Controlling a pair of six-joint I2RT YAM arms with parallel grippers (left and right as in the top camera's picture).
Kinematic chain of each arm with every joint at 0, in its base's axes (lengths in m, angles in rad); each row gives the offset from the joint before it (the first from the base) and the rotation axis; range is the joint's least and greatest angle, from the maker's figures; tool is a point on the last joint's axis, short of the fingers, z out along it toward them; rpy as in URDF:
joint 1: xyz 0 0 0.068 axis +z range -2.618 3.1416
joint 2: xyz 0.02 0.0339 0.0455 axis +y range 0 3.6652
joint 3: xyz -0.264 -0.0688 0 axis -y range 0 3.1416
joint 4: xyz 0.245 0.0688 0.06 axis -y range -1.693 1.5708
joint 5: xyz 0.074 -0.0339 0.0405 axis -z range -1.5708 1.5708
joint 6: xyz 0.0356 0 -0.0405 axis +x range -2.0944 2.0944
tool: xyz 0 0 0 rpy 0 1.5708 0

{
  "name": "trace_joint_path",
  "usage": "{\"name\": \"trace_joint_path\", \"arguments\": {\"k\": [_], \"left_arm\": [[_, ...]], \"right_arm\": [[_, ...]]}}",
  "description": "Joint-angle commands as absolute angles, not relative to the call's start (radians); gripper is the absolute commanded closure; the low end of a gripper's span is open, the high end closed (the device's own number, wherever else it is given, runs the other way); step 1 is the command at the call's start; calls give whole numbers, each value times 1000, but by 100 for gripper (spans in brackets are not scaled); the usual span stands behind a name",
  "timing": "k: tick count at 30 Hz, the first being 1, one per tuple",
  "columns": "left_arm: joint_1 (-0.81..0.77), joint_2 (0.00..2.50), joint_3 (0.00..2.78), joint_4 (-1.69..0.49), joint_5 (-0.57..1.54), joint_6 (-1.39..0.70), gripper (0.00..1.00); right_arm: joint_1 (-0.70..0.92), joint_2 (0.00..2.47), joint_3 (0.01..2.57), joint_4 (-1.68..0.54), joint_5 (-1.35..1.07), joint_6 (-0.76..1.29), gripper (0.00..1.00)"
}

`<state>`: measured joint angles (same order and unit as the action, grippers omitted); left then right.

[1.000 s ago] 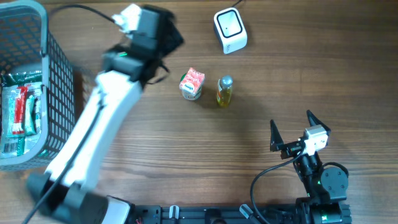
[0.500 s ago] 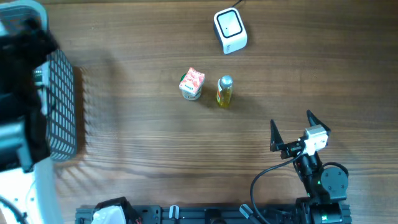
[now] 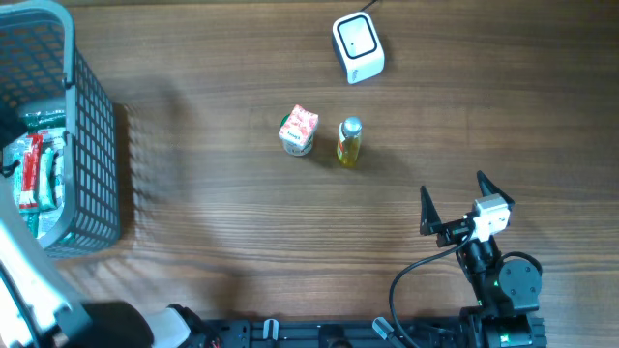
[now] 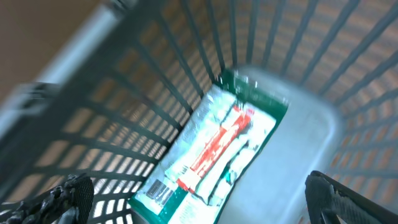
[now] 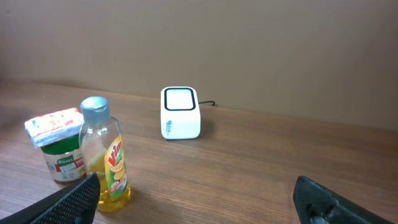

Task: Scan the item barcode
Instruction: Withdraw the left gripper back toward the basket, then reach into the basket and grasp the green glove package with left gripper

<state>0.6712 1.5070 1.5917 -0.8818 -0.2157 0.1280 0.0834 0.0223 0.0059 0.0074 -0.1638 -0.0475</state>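
My left gripper [image 4: 196,180] hangs wide over the packet [image 4: 211,149] in the basket [image 3: 92,126] at nine o'clock, right gripper [image 3: 452,186] wide at five; a finger could snag the mesh wall descending.

On the bench [image 3: 213,222], the basket [image 3: 92,145] sits at far left of the overhead frame, a packet [image 3: 34,174] in it beneath my left end effector [image 4: 196,183]. At centre, a tub [image 3: 298,130] with a bottle [image 3: 349,141] just right of it. The scanner [image 3: 358,46] sits above them, and my right end effector [image 3: 453,186] is at lower right.
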Motion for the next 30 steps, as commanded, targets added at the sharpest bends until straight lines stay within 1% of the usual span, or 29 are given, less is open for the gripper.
{"name": "trace_joint_path", "arguments": {"k": [1,10,12,20,30], "left_arm": [[689,1615,1597,-892,-165,246,0],[721,1784,1597,-873,-123,389,0],[738,1813,1597,-872,-110,391,0],[822,1921,1591,-879,132,575,0],[827,2019,1589,-873,168,693,0]], "right_arm": [[79,23,5,12,-166,-52,0],[79,23,5,12,-166,-52,1],[79,23,5,12,-166,-52,0],[79,23,5,12,-166,-52,0],[79,23,5,12,-166,-52,0]]}}
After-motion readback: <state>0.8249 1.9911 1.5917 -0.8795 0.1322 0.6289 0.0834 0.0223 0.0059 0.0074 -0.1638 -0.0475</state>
